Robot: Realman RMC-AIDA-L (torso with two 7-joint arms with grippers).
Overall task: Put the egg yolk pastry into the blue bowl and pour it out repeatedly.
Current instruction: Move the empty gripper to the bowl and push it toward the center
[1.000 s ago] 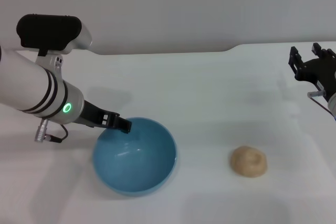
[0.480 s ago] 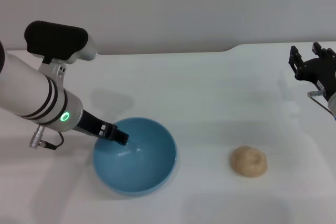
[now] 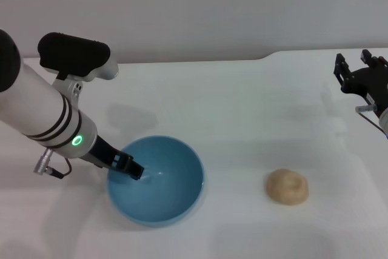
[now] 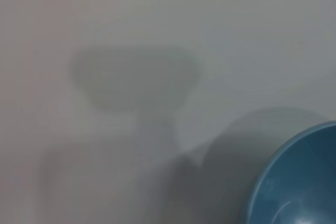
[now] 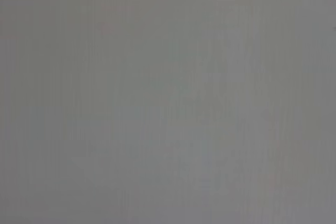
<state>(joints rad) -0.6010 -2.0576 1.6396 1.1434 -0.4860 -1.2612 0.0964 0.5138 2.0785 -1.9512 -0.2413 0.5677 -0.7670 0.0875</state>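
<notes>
White table (image 3: 242,101), blue bowl (image 3: 173,195), egg yolk pastry (image 3: 287,186) well apart

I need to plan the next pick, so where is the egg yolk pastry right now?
In the head view the egg yolk pastry lies on the white table on the robot's right side, apart from the blue bowl and nearer than the right gripper.

The left arm (image 3: 42,110) is white with black bands, a green ring light and a grey cable. Its pincer (image 3: 130,168) is black. The right pincer (image 3: 357,77) is black too.
</notes>
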